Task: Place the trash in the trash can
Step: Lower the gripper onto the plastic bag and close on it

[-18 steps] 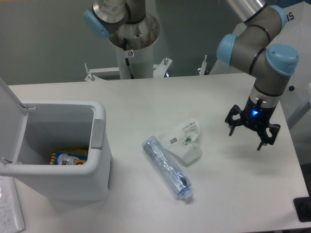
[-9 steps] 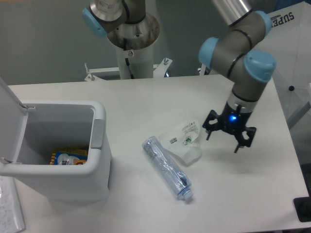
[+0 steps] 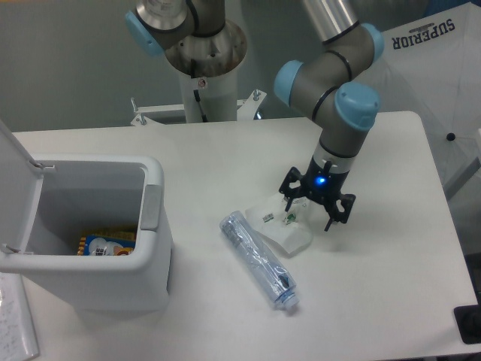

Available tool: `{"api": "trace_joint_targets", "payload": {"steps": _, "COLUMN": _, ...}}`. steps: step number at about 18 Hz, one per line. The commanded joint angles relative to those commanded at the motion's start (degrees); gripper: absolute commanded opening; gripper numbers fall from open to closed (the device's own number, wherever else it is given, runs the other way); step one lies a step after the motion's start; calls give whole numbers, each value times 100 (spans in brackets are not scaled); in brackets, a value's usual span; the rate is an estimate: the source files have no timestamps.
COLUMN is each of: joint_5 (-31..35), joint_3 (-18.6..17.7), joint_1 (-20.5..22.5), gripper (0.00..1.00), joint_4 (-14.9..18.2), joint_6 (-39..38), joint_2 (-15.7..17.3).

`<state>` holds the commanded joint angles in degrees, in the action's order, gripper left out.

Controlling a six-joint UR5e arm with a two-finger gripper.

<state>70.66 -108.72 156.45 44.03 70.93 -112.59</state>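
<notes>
Since a second ago the arm has swung leftward from the table's right side, and its gripper [image 3: 316, 207] now hangs directly over the crumpled wrapper [image 3: 288, 223], partly hiding it. Its fingers are spread wide with nothing between them, pointed down, which suggests it is lining up to grasp the wrapper first; whether the tips already touch the plastic cannot be told from this view. Neither piece of trash has shifted. The wrapper, clear-white with green print, lies near the middle of the white table [image 3: 225, 158]. Just beside it, toward the front edge, the crinkled clear bottle [image 3: 258, 259] lies on its side, slanting diagonally with its blue cap [image 3: 288, 302] at the near end; its upper part sits very close to the wrapper's edge, possibly touching. The trash can [image 3: 98, 229] stands well apart at the left, its hinged lid [image 3: 13, 192] flipped up and back so the mouth faces upward; colourful packaging [image 3: 105, 244] already rests inside. Bare tabletop stretches between wrapper and bin, so a lifted carry leftward looks unobstructed. The bottle's nearness means a low sweep could nudge it.
</notes>
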Motion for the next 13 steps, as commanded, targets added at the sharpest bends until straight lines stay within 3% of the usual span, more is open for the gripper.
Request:
{"api": "trace_joint_targets", "payload": {"steps": 5, "joint_5": 333, "joint_3": 44, "joint_1": -246, "gripper": 100, "joint_4": -9, "joint_6": 35, "joint_2": -184}}
{"api": "trace_joint_targets", "payload": {"steps": 6, "joint_5": 482, "joint_3": 44, "joint_1": -281, "gripper": 93, "joint_4": -9, "joint_6": 26, "joint_2": -211}}
{"api": "trace_joint_targets", "payload": {"steps": 10, "joint_5": 729, "joint_3": 62, "joint_1": -387, "gripper": 11, "joint_4": 0, "joint_6": 35, "joint_2": -273}}
{"api": "trace_joint_targets", "payload": {"steps": 11, "joint_5": 730, "joint_3": 79, "joint_1": -387, "gripper": 0, "joint_4": 0, "joint_6": 35, "joint_2": -273}}
{"api": "trace_joint_targets", "payload": {"steps": 13, "joint_5": 712, "joint_3": 210, "joint_1": -387, "gripper": 0, "joint_4": 17, "joint_6": 35, "joint_2": -273}}
